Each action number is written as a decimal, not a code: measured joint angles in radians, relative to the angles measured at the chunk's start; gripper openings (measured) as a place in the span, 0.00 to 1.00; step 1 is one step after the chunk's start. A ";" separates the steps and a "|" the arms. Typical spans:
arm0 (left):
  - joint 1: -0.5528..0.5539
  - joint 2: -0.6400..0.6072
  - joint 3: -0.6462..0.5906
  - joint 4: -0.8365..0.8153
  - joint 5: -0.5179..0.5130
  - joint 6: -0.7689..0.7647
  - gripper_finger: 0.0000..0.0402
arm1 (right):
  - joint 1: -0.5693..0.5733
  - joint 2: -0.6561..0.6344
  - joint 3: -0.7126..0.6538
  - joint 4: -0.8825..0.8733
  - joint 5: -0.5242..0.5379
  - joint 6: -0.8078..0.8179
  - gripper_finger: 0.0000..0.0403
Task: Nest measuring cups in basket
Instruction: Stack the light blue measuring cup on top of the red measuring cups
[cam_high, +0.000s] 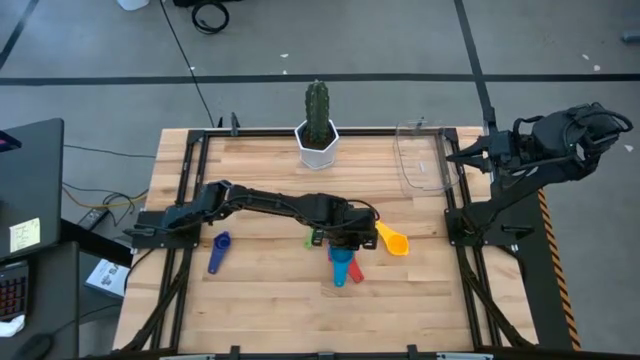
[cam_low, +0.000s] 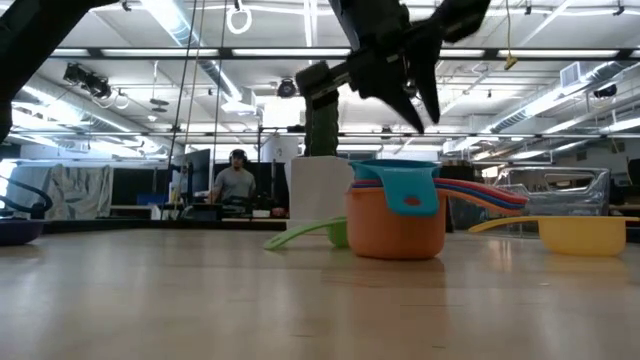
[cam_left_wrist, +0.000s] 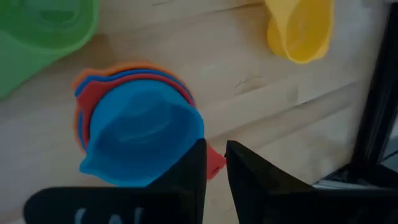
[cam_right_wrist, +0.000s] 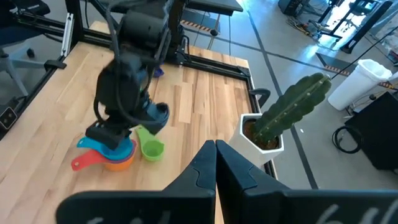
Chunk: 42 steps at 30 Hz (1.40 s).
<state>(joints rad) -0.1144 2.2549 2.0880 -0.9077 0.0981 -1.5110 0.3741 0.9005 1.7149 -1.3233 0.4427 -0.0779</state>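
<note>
Your left pincer (cam_left_wrist: 216, 167) hangs just above a nested stack of measuring cups (cam_low: 397, 212) at the middle of the counter (cam_high: 270, 300). Its fingers stand slightly apart and grip nothing. The stack has a light blue cup (cam_left_wrist: 140, 132) on top, with blue, red and orange rims showing beneath it. A green cup (cam_left_wrist: 38, 34) lies just beside the stack, and a yellow cup (cam_high: 393, 241) sits near it on the other side. A purple cup (cam_high: 218, 250) rests well apart, toward the left edge. The clear basket (cam_high: 421, 158) stands at the far right corner, near the cactus pot (cam_high: 317, 143). Your right pincer (cam_right_wrist: 216, 155) waits above the counter's right edge, fingers pressed together, holding nothing.
</note>
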 joint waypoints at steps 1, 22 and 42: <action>0.000 -0.007 0.000 0.006 -0.006 0.004 0.16 | 0.000 0.000 0.000 -0.003 -0.001 0.007 0.01; -0.042 -0.037 -0.002 -0.085 -0.281 0.098 0.16 | 0.000 0.005 -0.223 0.013 -0.179 0.102 0.01; -0.040 0.068 0.004 -0.072 -0.382 0.150 0.17 | 0.000 -0.007 -0.223 0.013 -0.168 0.103 0.01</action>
<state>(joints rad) -0.1544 2.3232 2.0924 -0.9801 -0.2844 -1.3610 0.3740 0.8936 1.4918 -1.3100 0.2746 0.0247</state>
